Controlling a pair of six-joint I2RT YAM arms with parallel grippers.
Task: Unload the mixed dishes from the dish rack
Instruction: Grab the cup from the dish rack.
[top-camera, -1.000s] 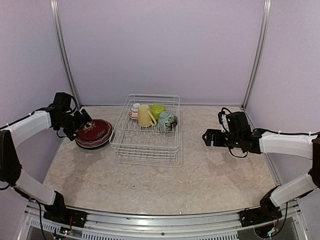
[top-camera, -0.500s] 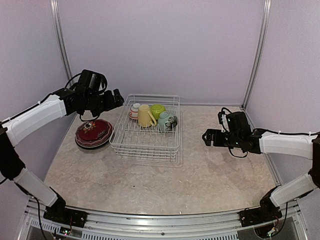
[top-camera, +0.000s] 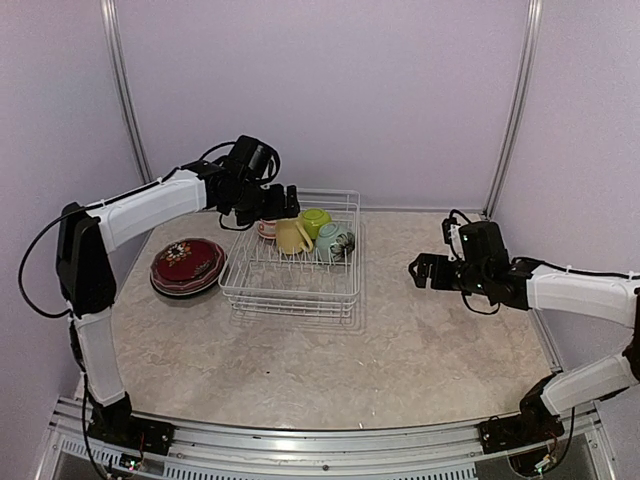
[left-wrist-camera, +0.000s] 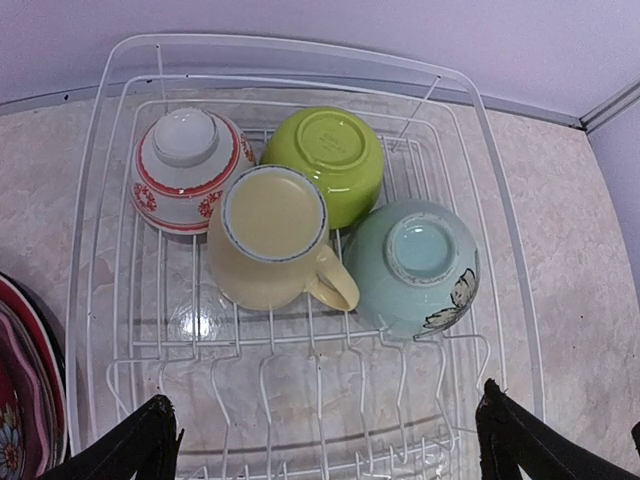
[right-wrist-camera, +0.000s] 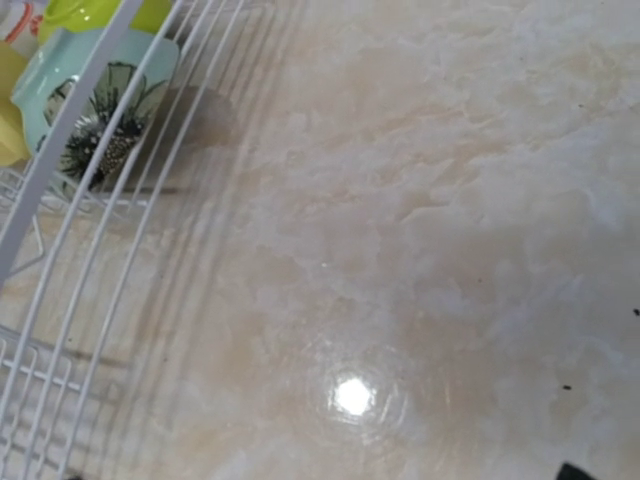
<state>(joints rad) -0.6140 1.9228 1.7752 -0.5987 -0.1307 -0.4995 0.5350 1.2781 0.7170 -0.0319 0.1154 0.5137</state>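
Since half a second ago the left arm has swung right, away from the air above the stack of plates (top-camera: 187, 265), and its left end effector (top-camera: 285, 200) now hangs over the far left part of the dish rack (top-camera: 288, 300). The right arm has barely shifted.

In the left wrist view the two dark fingers stand wide apart at the bottom corners, so this end effector is open and holds nothing. The right end effector (top-camera: 418, 270) hovers low over the desk (top-camera: 400, 350), to the right of the rack and apart from it; it is open (though its own camera shows almost nothing of the fingers).

The white wire rack sits at the far middle of the desk. Four pieces huddle in its far half:
- a pinkish bowl (left-wrist-camera: 185, 165) with red bands, far left, foot up;
- a lime green bowl (left-wrist-camera: 325, 160) just right of it, also foot up;
- a pale yellow mug (left-wrist-camera: 270, 235) nearer, touching both, handle pointing near-right;
- a pale blue-green bowl (left-wrist-camera: 415, 265) with a flower print, at the right, against the handle.

The near half of the rack holds only its upright prongs.

The plates lie stacked on the desk just left of the rack, a dark red patterned one on top.
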